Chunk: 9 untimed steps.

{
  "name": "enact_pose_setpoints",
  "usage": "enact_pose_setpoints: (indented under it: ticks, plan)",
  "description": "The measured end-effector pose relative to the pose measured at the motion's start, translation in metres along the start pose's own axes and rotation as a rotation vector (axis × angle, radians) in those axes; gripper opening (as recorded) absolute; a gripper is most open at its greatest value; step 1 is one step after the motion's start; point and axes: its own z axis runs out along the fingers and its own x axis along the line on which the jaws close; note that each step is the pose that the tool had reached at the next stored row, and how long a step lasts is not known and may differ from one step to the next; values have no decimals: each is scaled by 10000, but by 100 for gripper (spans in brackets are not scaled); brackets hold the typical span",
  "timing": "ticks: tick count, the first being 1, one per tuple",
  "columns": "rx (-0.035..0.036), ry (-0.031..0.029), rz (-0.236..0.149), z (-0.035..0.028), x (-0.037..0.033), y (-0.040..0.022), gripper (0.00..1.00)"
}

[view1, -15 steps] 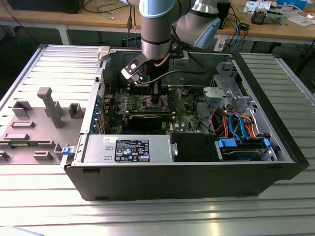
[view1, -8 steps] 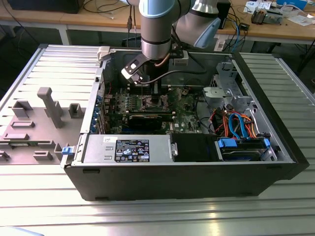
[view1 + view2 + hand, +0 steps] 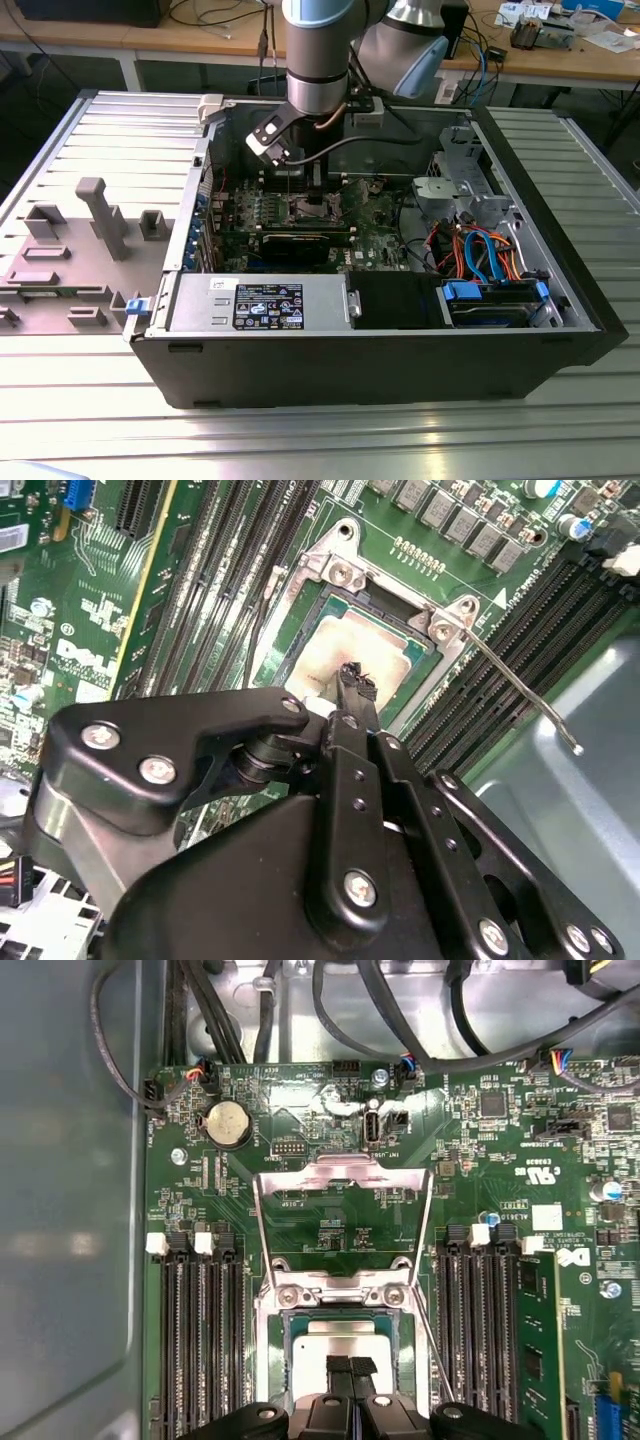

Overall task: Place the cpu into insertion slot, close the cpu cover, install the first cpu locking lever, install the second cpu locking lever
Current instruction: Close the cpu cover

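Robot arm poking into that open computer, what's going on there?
A robot arm is working inside an open computer case. Its gripper, fingers together, sits right above the cpu, which lies in the insertion slot on the green board. The cpu cover is flipped open and a locking lever sticks out unlatched, so the chip is in place but not yet locked down.

I see my closed gripper straight above the chip (image 3: pixel 340 1335). The raised cover (image 3: pixel 342 1175) stands up along one edge, a lever (image 3: pixel 520 687) juts out beside it, and low memory slots (image 3: pixel 200 1340) flank both sides.
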Motion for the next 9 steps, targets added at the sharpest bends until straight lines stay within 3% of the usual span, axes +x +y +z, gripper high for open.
enact_pose_setpoints:
  ticks: [4,5,6,9]
  plan:
    - [0,0,0,-179,0,9,11]
    - [0,1,0,-278,0,14,11]
    - [3,-4,1,-421,2,64,11]
    - [13,-4,0,-409,4,283,11]
